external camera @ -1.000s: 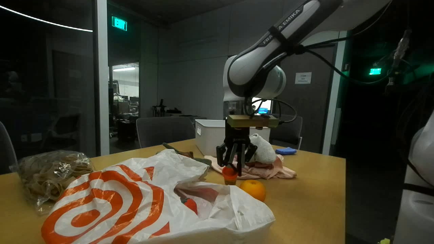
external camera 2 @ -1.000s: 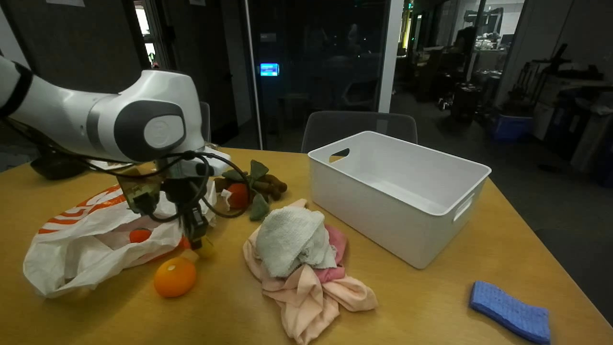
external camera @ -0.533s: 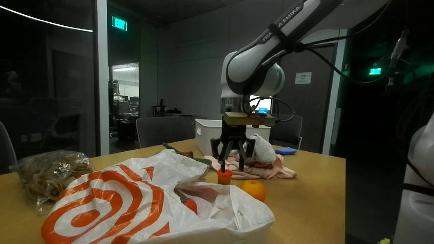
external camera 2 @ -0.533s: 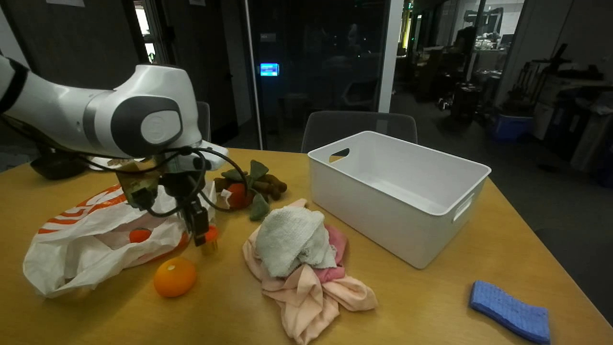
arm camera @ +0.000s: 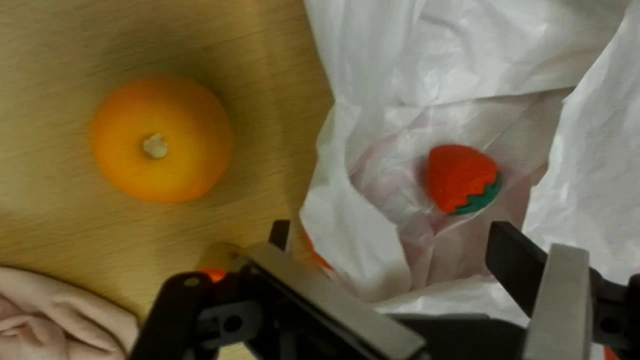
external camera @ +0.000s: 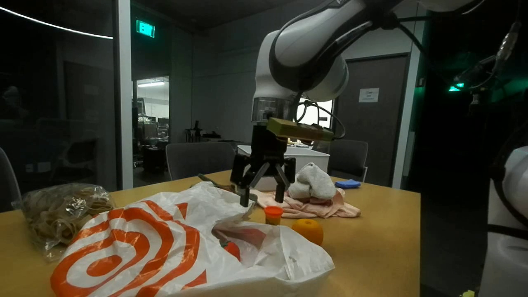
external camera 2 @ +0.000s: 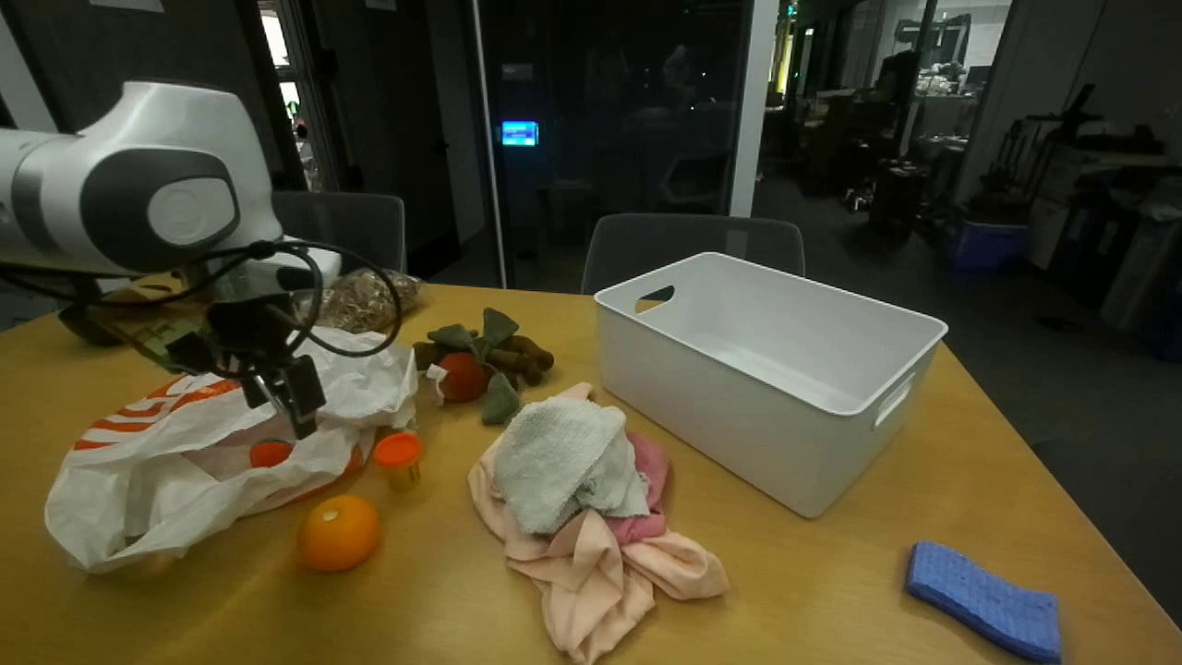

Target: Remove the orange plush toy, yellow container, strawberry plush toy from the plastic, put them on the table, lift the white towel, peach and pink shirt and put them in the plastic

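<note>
Two fingers (arm camera: 515,265) apart, empty; wrist view: I should centre over strawberry toy (arm camera: 460,177), missing plastic (arm camera: 357,240) left and right.

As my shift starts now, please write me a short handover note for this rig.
Pincer: open, empty, above the edge of the orange-ringed white plastic bag.
On the tan wooden table: round orange plush toy; orange-lidded yellow cylindrical container; soft off-white towel on peach and pink fabric shirt.
In the bag: red strawberry plush toy.
Done: orange toy, container out.
Left: remove strawberry; put towel and shirt in bag.
</note>
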